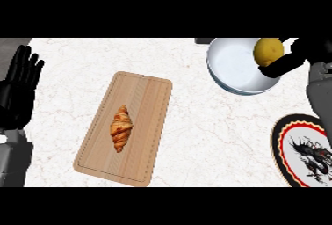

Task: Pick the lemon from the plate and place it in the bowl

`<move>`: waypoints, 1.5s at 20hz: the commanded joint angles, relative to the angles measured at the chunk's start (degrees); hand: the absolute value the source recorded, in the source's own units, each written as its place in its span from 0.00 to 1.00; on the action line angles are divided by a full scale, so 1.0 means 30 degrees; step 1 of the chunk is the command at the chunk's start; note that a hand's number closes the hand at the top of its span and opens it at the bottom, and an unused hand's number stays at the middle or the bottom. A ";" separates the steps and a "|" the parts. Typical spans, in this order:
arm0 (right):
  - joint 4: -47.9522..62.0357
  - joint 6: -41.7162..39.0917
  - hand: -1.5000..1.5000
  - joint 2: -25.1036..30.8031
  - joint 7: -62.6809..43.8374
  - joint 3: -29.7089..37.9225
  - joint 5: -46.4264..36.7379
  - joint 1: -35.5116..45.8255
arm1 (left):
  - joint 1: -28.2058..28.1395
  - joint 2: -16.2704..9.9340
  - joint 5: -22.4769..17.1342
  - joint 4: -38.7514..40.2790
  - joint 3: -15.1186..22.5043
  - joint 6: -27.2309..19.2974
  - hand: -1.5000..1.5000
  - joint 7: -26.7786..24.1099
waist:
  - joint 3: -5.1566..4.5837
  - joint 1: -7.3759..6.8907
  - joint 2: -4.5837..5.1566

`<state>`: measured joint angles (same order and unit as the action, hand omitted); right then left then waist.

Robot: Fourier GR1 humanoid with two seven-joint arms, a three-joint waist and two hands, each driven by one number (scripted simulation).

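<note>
While my right hand (295,59) curls its fingers round the lemon (267,51) above the bowl (227,72), I judge it light, firm, waxy, best held across its middle.

Yellow lemon (267,51), white bowl (235,70), black-rimmed dragon-patterned plate (304,151), golden-brown croissant (121,128)

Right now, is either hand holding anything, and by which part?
The right hand holds the lemon by its right side and underside, over the bowl. The left hand rests open, holding nothing.
</note>
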<state>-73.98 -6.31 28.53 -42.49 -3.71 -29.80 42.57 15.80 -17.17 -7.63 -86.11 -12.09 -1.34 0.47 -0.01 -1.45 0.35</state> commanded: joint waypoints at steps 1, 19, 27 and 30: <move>0.3758 0.0635 1.00 -0.0230 0.1130 -0.0209 -0.1593 0.0986 | 0.0512 -0.0594 -0.0286 0.0771 -0.0650 0.0347 0.50 0.0022 | 0.0000 0.0135 0.0004; 1.1055 1.2697 0.00 -0.3470 0.9131 0.5714 0.0300 0.2482 | -0.0170 -0.0295 -0.0467 -0.0042 -0.0351 0.0833 0.50 0.0031 | 0.0032 -0.0211 0.0119; 0.7791 1.3193 0.00 -0.1691 1.0435 0.8683 0.3178 -0.1265 | -0.1342 -0.0202 -0.0276 -0.1090 -0.0675 0.0399 0.50 0.0026 | 0.0017 0.0621 -0.0211; 0.6057 1.0749 0.00 -0.0264 1.0970 0.9789 0.5063 -0.2860 | -0.1463 0.0107 -0.0173 0.0086 -0.0752 0.0470 0.50 -0.0901 | 0.0003 0.0838 -0.0208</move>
<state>-50.82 29.80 24.17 -11.36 21.55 -19.93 39.36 13.00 -16.95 -7.63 -86.75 -13.50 -0.62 -0.75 0.03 0.39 -0.09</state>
